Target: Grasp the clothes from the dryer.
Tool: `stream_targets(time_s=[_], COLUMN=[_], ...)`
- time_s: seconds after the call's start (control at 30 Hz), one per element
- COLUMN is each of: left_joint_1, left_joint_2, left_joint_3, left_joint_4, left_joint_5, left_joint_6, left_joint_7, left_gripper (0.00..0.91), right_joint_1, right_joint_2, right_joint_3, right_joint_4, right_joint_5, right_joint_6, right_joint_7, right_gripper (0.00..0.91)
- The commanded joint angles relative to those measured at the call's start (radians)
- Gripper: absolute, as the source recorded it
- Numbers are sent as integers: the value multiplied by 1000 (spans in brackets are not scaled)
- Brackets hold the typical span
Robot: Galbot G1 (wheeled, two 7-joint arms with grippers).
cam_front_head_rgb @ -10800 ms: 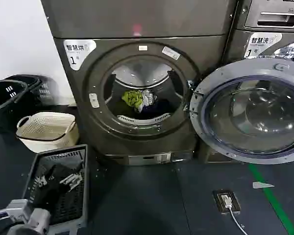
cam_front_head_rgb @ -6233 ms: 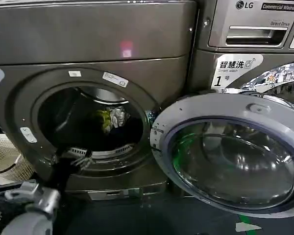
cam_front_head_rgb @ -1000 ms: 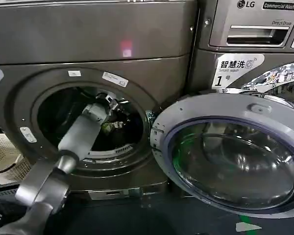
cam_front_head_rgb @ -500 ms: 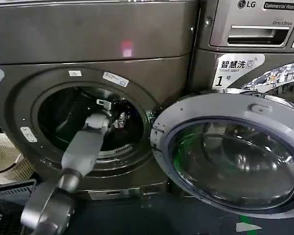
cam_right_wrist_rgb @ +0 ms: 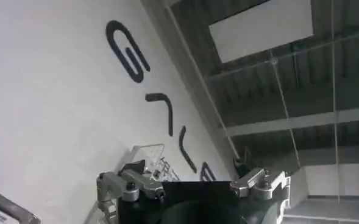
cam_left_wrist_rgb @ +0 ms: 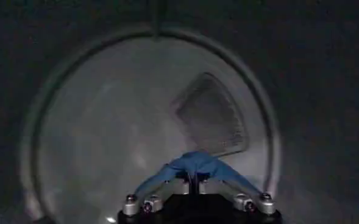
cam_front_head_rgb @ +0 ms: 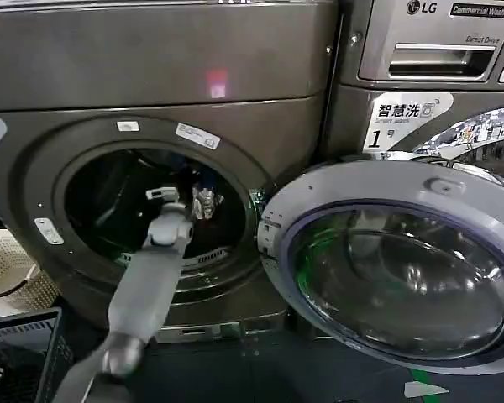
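The dryer [cam_front_head_rgb: 151,75] stands in front of me with its round door [cam_front_head_rgb: 273,243] swung open to the right. My left arm reaches through the porthole, and my left gripper [cam_front_head_rgb: 183,200] is inside the steel drum [cam_left_wrist_rgb: 100,134]. A white-grey piece of the clothes [cam_front_head_rgb: 205,202] shows just beside the wrist. In the left wrist view, my left gripper [cam_left_wrist_rgb: 194,178] is shut on a fold of dark blue fabric [cam_left_wrist_rgb: 194,163], which drapes to both sides over the fingers. My right gripper [cam_right_wrist_rgb: 191,192] is held away from the dryer and faces a white wall and the ceiling.
A second machine marked LG [cam_front_head_rgb: 428,42] stands to the right, behind the open door. A cream basket [cam_front_head_rgb: 4,269] sits on the floor at the left. A black mesh basket [cam_front_head_rgb: 17,357] is at the lower left, beside my left arm.
My left wrist has risen and moved in through the porthole. The yellow-green cloth seen earlier in the drum is now hidden.
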Motion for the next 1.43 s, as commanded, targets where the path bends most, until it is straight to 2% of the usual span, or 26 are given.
stream_targets(time_s=[0.03,0.3,1.43], left_joint_1=[246,251,238], left_joint_2=[11,7,18], left_joint_3=[-47,-59,-46], left_joint_4=[-235,-251,-268], left_joint_5=[111,99,88], left_joint_6=[-29,-16,-3], left_joint_7=[-148,-138,-102], left_gripper=[0,0,0], right_joint_1=[-1,-9,-4], right_joint_2=[-3,-5,-4], right_joint_3=[3,17,22], right_joint_4=[1,-5,-6], right_joint_5=[7,26,14], right_joint_6=[14,28,20], right_joint_7=[26,40,20], right_gripper=[907,907,907])
